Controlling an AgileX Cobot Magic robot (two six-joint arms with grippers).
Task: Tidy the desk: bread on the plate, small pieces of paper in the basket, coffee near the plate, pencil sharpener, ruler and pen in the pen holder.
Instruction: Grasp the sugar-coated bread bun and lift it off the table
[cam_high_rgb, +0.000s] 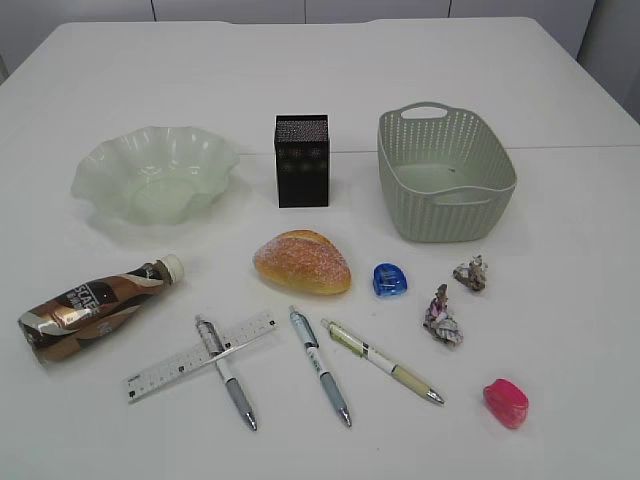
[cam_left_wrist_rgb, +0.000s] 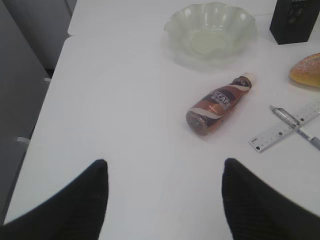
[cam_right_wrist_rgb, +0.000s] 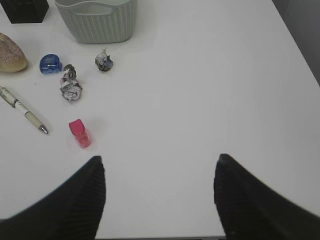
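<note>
Claws, left (cam_left_wrist_rgb: 162, 197) and right (cam_right_wrist_rgb: 157, 192), gape empty above bare desk (cam_high_rgb: 560, 300), pens (cam_high_rgb: 320, 365) lying beside ruler (cam_high_rgb: 200, 355)

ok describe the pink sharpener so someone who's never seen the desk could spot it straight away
Start at the basket at the back right of the desk and come forward past the two crumpled paper scraps. The pink sharpener lies alone nearest the front right. It is bright pink; the other sharpener is blue, beside the bread.

Exterior high slant, wrists low, sharing bread (cam_high_rgb: 302, 262)
</note>
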